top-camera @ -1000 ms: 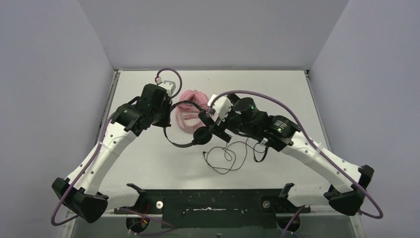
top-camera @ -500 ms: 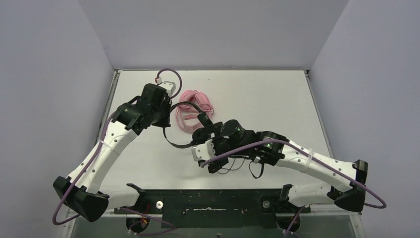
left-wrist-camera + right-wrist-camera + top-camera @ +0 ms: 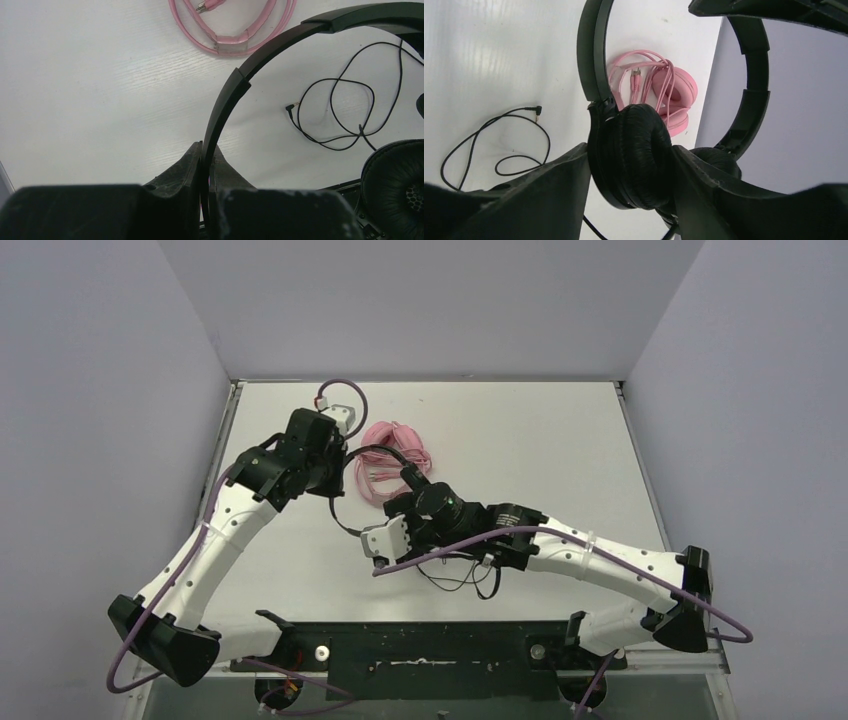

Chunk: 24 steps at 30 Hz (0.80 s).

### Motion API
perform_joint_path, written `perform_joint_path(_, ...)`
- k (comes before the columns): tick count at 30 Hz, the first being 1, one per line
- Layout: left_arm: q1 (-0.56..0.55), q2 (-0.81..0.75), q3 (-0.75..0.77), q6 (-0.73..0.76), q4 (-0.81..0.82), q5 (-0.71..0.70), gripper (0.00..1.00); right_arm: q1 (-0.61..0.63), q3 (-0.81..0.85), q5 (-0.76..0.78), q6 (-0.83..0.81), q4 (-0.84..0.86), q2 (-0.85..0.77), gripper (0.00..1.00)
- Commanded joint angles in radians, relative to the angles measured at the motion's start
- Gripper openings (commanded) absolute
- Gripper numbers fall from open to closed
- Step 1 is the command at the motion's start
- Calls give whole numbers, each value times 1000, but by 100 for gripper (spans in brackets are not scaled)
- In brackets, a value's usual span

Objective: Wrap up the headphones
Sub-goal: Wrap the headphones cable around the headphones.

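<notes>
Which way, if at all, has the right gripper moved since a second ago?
Yes. The right gripper has swung left and toward the near edge, away from the pink headphones.

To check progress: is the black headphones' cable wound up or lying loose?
Loose. The black cable lies in slack loops on the table, plug end free, not wound around the black headphones.

black headset [image 3: 594, 60]: ear pad sits between end effector [image 3: 630, 152] fingers, touching both; headband arcs upward.
pink headset [image 3: 676, 90]: on table [image 3: 499, 45] behind, pink cable bundled against it.
black cable [image 3: 479, 132]: thin, looped, left, plug end free.
</notes>
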Motion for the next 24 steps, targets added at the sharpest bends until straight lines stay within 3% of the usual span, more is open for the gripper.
perform_joint_path(1, 11, -38, 32, -8, 48, 35, 0, 3, 55, 58, 109, -4, 38, 50)
perform_joint_path(4, 18, -49, 29, -23, 71, 19, 0, -3, 60, -102, 240, -56, 50, 34)
perform_joint_path(7, 20, -93, -15, -37, 135, -96, 0, -47, 66, -327, 421, -75, 48, 18)
perform_joint_path(10, 22, -165, -88, -38, 240, -191, 0, -147, 26, -565, 698, 35, 33, 15)
perform_joint_path(13, 22, -199, -121, -35, 299, -197, 0, -185, 7, -569, 922, 163, 22, 34)
perform_joint_path(16, 21, -204, -133, -39, 313, -174, 0, -185, 58, -513, 1058, 168, 17, 67)
perform_joint_path(21, 24, -183, -106, -47, 279, -171, 0, -190, 150, -445, 1024, -57, -65, 92)
perform_joint_path(24, 25, -183, -92, -56, 266, -159, 0, -215, 136, -401, 960, -123, -167, 100)
